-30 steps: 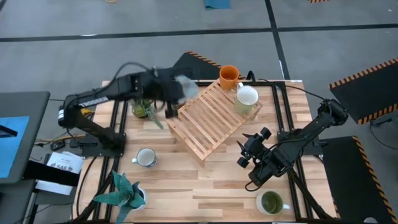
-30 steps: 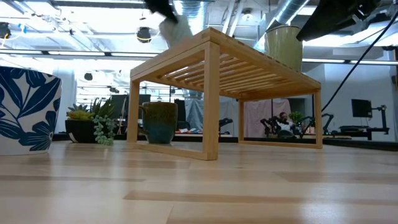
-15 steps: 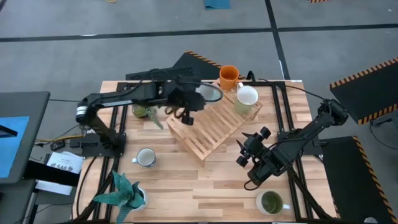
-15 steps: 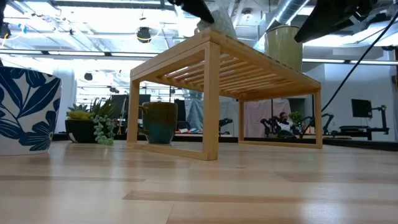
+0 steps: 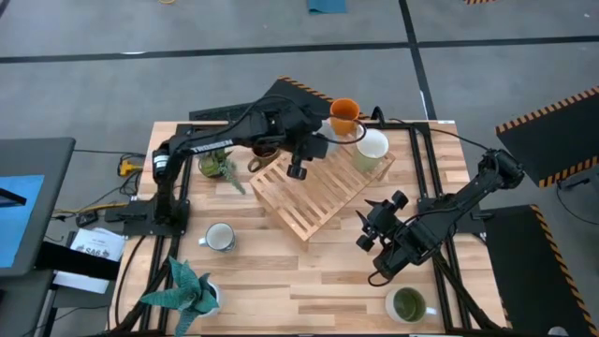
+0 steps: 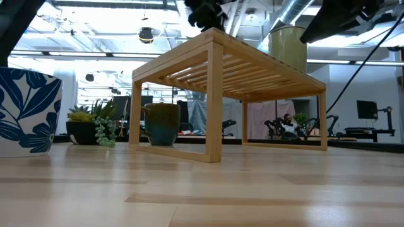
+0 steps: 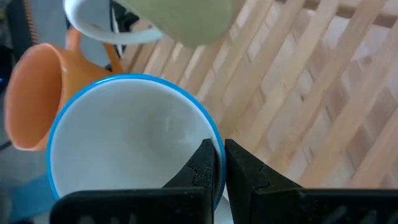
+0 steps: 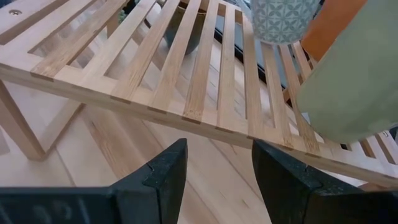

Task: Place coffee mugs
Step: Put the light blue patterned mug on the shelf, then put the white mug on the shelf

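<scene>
My left gripper (image 5: 309, 150) is over the far part of the slatted wooden rack (image 5: 318, 183), shut on a white mug with a blue rim (image 7: 130, 137). Its patterned outside (image 8: 283, 18) shows in the right wrist view. Beside it on the rack's far right end stand the orange mug (image 5: 343, 116) and the pale green mug (image 5: 372, 150). Another white mug (image 5: 220, 237) stands on the table left of the rack. A mug with a green inside (image 5: 408, 303) stands near the table's near right corner. My right gripper (image 5: 374, 229) hangs open near the rack's right side and holds nothing. My left gripper pinches the blue-rimmed mug's wall at the rim (image 7: 205, 124), one finger (image 7: 202, 165) inside the mug and one (image 7: 245, 171) outside. The fingers come from above, pointing down. The mug is mouth up over the rack's slats; whether its base touches them, I cannot tell.
A small pot with a green plant (image 5: 213, 166) stands left of the rack, and a blue leaf-patterned pot (image 5: 187, 290) stands at the near left corner. There is bare table (image 5: 309, 271) between the rack and the near edge.
My left gripper has carried the blue-rimmed mug toward the table's right, from the rack's left corner across its far part to a spot beside the orange and pale green mugs. My right arm has kept still.
</scene>
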`<state>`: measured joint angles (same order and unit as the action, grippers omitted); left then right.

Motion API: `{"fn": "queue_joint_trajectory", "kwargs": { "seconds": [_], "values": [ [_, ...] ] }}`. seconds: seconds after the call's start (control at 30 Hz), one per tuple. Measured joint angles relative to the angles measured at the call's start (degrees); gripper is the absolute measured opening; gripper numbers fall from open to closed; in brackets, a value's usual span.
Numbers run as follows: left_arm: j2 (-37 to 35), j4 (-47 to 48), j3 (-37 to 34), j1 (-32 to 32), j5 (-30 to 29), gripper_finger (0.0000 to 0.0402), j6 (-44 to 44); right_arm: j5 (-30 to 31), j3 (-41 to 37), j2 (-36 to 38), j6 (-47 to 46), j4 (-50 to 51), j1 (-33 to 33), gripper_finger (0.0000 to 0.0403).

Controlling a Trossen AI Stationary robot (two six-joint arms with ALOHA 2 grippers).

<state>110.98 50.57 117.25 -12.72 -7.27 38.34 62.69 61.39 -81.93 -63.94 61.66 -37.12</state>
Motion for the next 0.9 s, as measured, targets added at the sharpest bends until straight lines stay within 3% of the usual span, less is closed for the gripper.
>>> {"fn": "queue_joint_trajectory", "kwargs": {
  "seconds": [0.3,0.9],
  "values": [
    [-0.22,0.19,-0.35,-0.51,4.00,0.0005,-0.50,-0.09,0.00,0.00,0.02,0.45,0.02,0.0205],
    [-0.22,-0.99,-0.01,-0.51,3.45,0.0096,-1.09,-0.08,0.00,-0.02,0.02,0.45,0.02,0.0205]
  ]
}}
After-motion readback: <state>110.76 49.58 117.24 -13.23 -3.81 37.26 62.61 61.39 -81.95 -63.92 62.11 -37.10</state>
